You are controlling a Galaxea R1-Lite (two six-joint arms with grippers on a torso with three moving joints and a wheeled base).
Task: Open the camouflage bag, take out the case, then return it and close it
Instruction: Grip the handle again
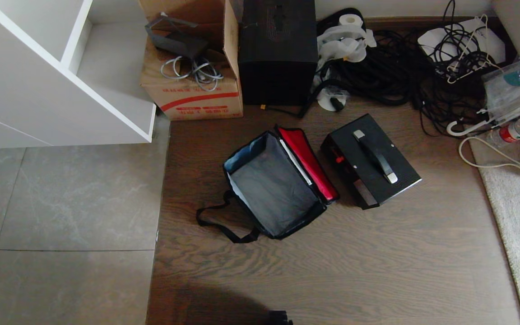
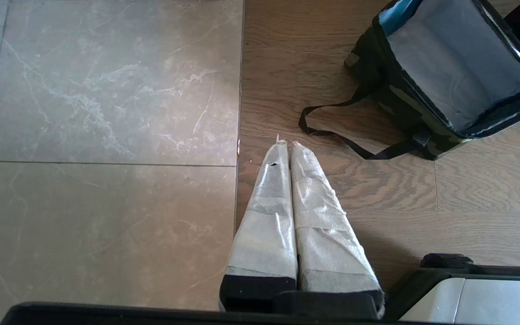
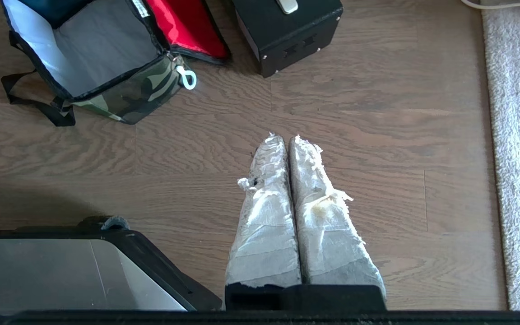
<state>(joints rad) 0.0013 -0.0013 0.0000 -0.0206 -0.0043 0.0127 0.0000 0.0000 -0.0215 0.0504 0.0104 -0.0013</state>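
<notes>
- We take the camouflage bag (image 1: 271, 185) as our landmark: it sits open on the wood floor, its red-lined lid (image 1: 308, 162) thrown back on the side facing the case, its grey interior bare.
- The case (image 1: 370, 160) lies flat on the floor just beside that lid, outside the bag, handle (image 1: 375, 155) uppermost, with a small red latch (image 1: 339, 159) on the side facing the bag.
- Our left gripper (image 2: 285, 145) hangs above the floor on the strap side of the bag, well apart from it, taped fingers pressed together and holding nothing.
- Our right gripper (image 3: 282, 139) hangs over bare boards near the bag's front corner (the one with the white zip ring (image 3: 188, 80)), fingers likewise pinched together on nothing.
- We judge the case rigid and probably fairly heavy for one gripper; its flat sides look smooth and likely slippery under tape-wrapped fingers.
- The handle is where we would take hold: it stands proud of the top, so fingers could close across its middle and keep the load balanced.
- The bag we judge soft and light. Its walls may fold inward, and the case looks only slightly smaller than the opening, so we would lower it squarely.
- The loose black strap (image 1: 217, 221) trails on the floor on the bag's far side from the case (a snag risk, we think).
</notes>
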